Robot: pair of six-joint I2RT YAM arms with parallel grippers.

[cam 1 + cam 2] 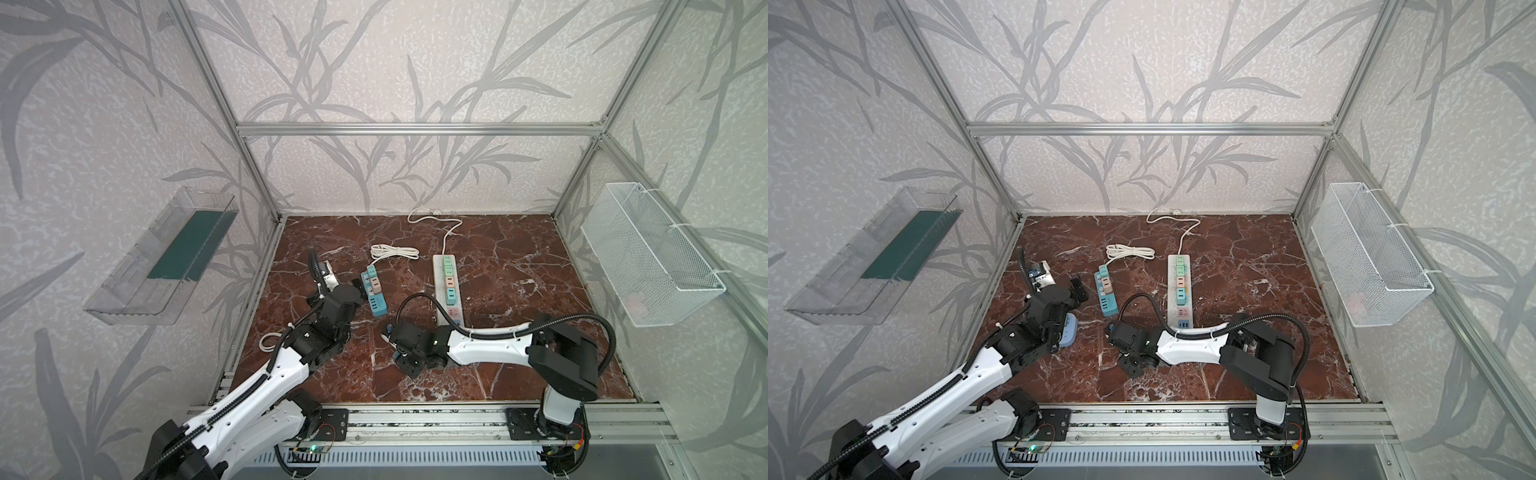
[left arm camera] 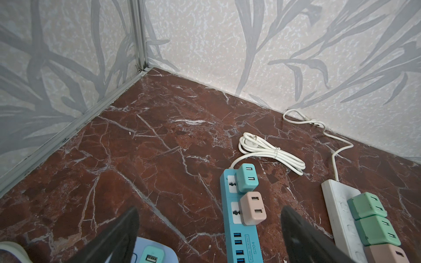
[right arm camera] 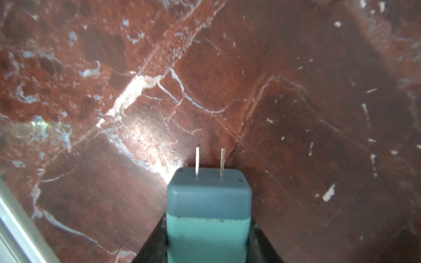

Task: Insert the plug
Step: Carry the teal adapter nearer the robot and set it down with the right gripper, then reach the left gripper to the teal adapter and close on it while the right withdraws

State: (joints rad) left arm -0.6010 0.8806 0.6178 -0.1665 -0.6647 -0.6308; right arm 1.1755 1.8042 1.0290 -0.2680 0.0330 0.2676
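Leaf-patterned wallpaper and an aluminium frame boxed in a red marble table (image 1: pixel 519 299). At the far left of both top views a clear bin (image 1: pixel 158 257) hung on the wall, playing no part.

Next came the left claw (image 2: pixel 209 210), its jaws spread wide and empty. It hovered above a pale blue socket block (image 1: pixel 1070 332) at the table's left edge.

Just right of it lay the blue strip (image 1: pixel 379 305), its long axis running up the frame with a slight tilt. Two chargers sat in it, with what looked like free sockets beside them.

Lower centre in both top views, the right claw (image 1: pixel 388 332) was clamped on the plug (image 3: pixel 208 205), a teal cube. In the right wrist view its two prongs (image 3: pixel 197 159) pointed away from the camera at bare marble, with no socket under them.

The white strip (image 1: pixel 437 291) lay up and to the right of that claw, its long axis nearly straight up the frame and its near end close by. The blue strip lay up and to the left, about as close.

The right arm carried the plug and was the nearer to both strips (which socket was meant could not be told). The move would likely turn on bringing the prongs over a free socket and squaring them with it.

At the far right, a wire basket (image 1: pixel 648 253) hung on the wall.
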